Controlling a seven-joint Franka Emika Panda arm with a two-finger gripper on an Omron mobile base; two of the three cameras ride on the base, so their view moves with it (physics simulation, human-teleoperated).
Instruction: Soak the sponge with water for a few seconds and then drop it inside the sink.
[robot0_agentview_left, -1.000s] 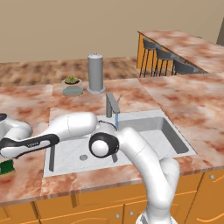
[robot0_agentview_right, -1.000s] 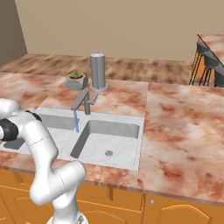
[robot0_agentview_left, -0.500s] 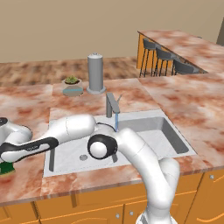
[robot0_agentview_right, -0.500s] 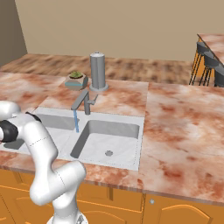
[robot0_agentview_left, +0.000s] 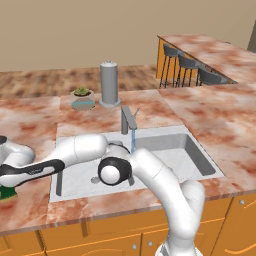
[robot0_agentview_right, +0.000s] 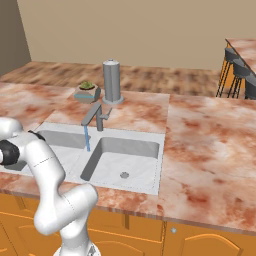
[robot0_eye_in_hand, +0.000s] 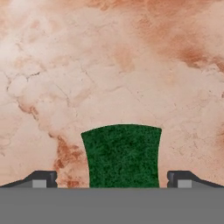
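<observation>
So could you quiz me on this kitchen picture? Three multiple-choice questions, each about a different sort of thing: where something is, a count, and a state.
1. Where is the sponge?
A. In the right basin
B. On the counter left of the sink
C. On top of the grey canister

2. How many basins does the sink have?
A. One
B. Two
C. Three

3. What state is the claw in?
A. Open, with the sponge between its fingers
B. Shut on the sponge
C. Shut on the faucet

Answers:
1. B: in the left base view the green sponge lies on the marbled counter at the far left, outside the sink.
2. B: the right base view shows two rectangular bowls side by side.
3. A: in the hand view the two fingers stand wide apart either side of the sponge, with gaps showing.
</observation>
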